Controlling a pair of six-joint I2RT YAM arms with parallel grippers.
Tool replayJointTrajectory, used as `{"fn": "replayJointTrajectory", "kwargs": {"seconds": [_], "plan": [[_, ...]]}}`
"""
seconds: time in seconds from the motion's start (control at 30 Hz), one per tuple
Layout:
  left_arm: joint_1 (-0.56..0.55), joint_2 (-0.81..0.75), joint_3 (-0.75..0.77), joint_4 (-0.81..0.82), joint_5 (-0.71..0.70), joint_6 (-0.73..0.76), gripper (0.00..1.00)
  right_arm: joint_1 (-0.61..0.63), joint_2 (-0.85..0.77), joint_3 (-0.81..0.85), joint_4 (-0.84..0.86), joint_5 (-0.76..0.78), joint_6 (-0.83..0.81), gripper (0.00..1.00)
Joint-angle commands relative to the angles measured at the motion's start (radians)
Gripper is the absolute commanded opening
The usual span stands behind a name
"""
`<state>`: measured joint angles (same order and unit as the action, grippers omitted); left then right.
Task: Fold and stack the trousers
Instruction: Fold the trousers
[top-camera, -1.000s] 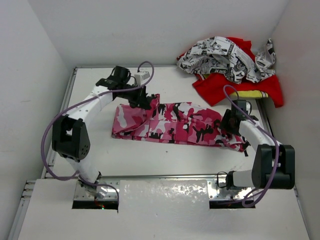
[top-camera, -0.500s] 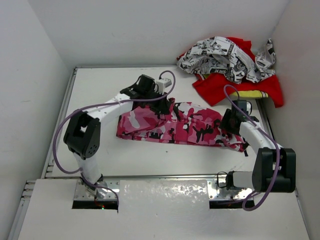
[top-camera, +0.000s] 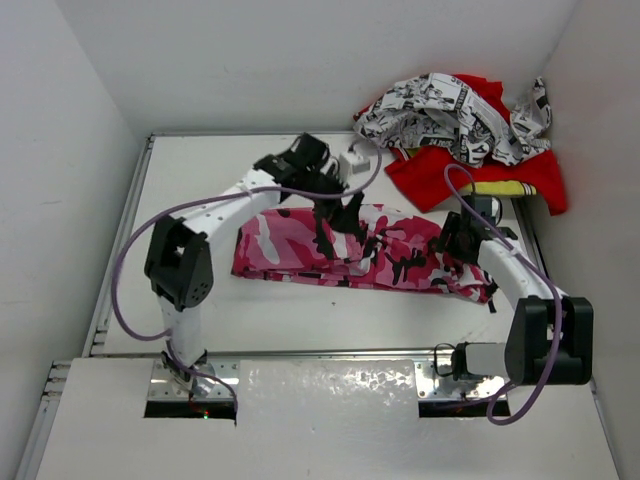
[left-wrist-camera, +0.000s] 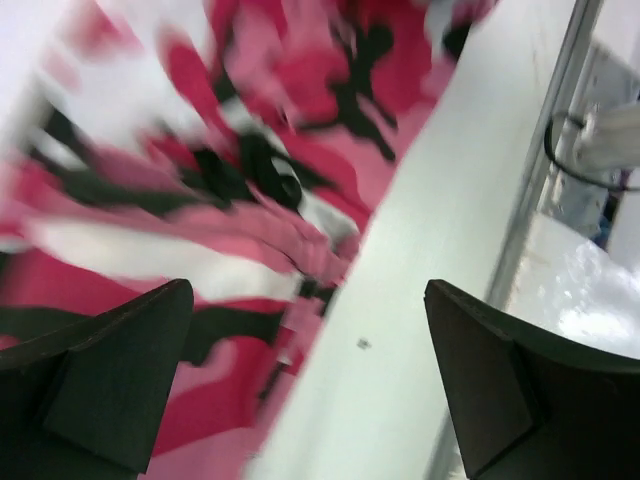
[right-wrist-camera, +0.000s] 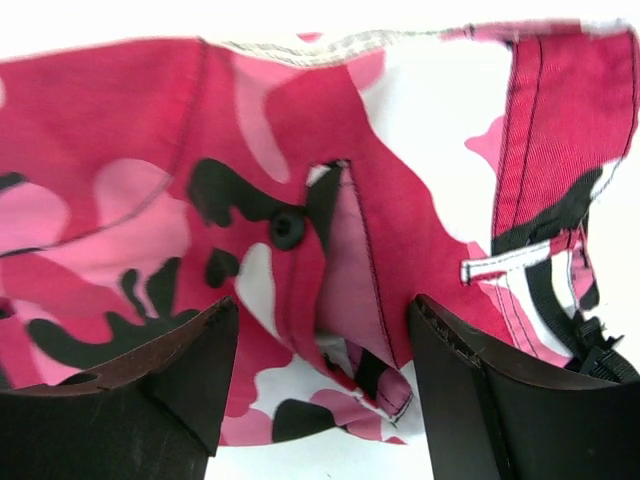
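Where right fingers (right-wrist-camera: 120, 400) gape — trousers (right-wrist-camera: 120, 130) beneath.

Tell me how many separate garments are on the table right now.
3: the camouflage trousers spread in the middle, the black-and-white printed cloth heaped in the far right corner, and the red cloth beneath it. The heap may hide more.

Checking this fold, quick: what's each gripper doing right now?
Left gripper: open above the trousers, holding nothing.
Right gripper: open above the trousers' waist, holding nothing.
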<state>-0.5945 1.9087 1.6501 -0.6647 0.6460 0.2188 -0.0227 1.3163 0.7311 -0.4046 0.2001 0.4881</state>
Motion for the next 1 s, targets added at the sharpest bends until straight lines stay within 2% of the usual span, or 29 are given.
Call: {"fn": "replayJointTrajectory", "kwargs": {"seconds": [0.0,0.03,0.07,0.1,0.13,0.17,0.23,0.27,0.3,0.37,0.43,0.53,0.6,0.7,0.83,0.97], "plan": [[0.094,-0.158,0.105,-0.122,-0.008,0.127,0.98,0.014,-0.034,0.062,0.007,-0.010,-0.029,0.66],[0.134,-0.186,0.073,-0.106,-0.029,0.101,0.82,0.027,-0.045,0.071,0.010,-0.008,-0.032,0.66],[0.184,-0.206,-0.005,-0.099,-0.124,0.081,0.68,0.061,-0.046,0.074,0.012,-0.008,-0.037,0.66],[0.191,-0.233,-0.045,-0.113,-0.202,0.086,0.44,0.075,-0.049,0.079,0.013,-0.005,-0.040,0.66],[0.191,-0.243,-0.088,-0.116,-0.279,0.096,0.37,0.089,-0.051,0.093,0.013,-0.002,-0.040,0.65],[0.197,-0.249,-0.172,-0.116,-0.390,0.079,0.35,0.136,-0.052,0.100,0.019,-0.002,-0.042,0.63],[0.240,-0.261,-0.275,-0.089,-0.454,0.027,0.41,0.200,-0.052,0.114,0.087,-0.028,-0.060,0.55],[0.260,-0.276,-0.297,-0.055,-0.494,0.019,0.52,0.269,-0.049,0.120,0.134,-0.068,-0.072,0.53],[0.281,-0.281,-0.314,-0.041,-0.509,0.013,0.56,0.300,-0.046,0.129,0.150,-0.077,-0.078,0.52],[0.356,-0.284,-0.337,-0.004,-0.516,-0.022,0.62,0.370,-0.039,0.155,0.186,-0.085,-0.080,0.43],[0.399,-0.266,-0.360,0.016,-0.511,-0.045,0.72,0.408,-0.032,0.128,0.317,-0.183,-0.077,0.35],[0.458,-0.218,-0.423,0.079,-0.432,-0.049,0.75,0.502,0.061,0.119,0.460,-0.340,-0.046,0.16],[0.456,-0.191,-0.458,0.124,-0.393,-0.027,0.79,0.541,0.180,0.155,0.467,-0.421,-0.040,0.10],[0.450,-0.148,-0.518,0.166,-0.388,-0.010,0.81,0.583,0.321,0.205,0.449,-0.511,-0.019,0.00],[0.453,-0.105,-0.535,0.168,-0.425,0.025,0.80,0.584,0.389,0.085,0.561,-0.583,0.030,0.00],[0.463,-0.105,-0.543,0.168,-0.399,0.024,0.79,0.584,0.380,-0.022,0.535,-0.518,0.007,0.00]]}}
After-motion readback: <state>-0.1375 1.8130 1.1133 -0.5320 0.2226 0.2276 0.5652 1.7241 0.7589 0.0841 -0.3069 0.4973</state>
